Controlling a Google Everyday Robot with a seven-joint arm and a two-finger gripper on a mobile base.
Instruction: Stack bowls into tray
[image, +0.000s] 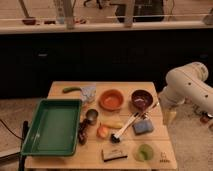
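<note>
Tray (50, 129) lengthwise near-to-far | bowls (111, 99) mouth-up | pincer (170, 117) past table (125, 86) edge, state unclear

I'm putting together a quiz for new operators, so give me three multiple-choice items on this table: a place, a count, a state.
1. Where is the gripper?
A) over the tray
B) by the right edge of the table, near the maroon bowl
C) inside the orange bowl

2. How many bowls stand on the table?
A) one
B) two
C) four

3. What does the tray hold?
A) both bowls
B) one bowl
C) no bowl

Answers:
1 B, the gripper hangs at the right edge, beside the maroon bowl.
2 B, only the orange bowl and the maroon bowl are there.
3 C, the tray's green floor shows bare.
</note>
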